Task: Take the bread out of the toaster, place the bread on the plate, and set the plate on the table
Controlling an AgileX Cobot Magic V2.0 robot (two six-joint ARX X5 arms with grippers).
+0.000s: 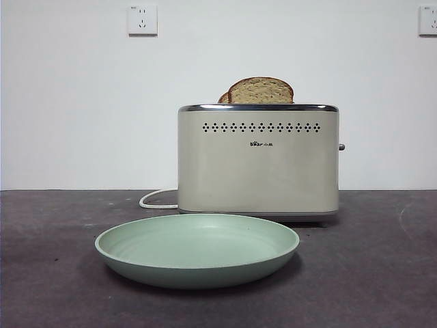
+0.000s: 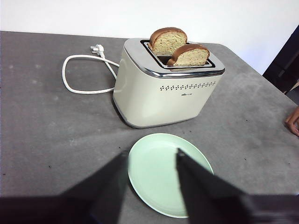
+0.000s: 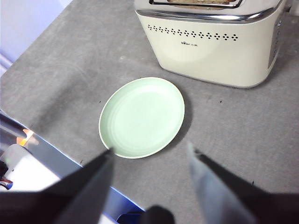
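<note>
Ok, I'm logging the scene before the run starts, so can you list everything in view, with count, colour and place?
toaster: one, cream with chrome rim, standing on the table behind the plate
bread: one, tan with brown crust, in the toaster slot nearer the plate
second slice: one, same colours, in the slot behind
plate: one, mint green, on the table before the toaster
cord: one, white, looped beside the toaster
table: dark grey
wall sockets: two, white, on the wall
left tool: black, open, in the air to the left of the plate
right tool: black, open, in the air to the right of the plate
</note>
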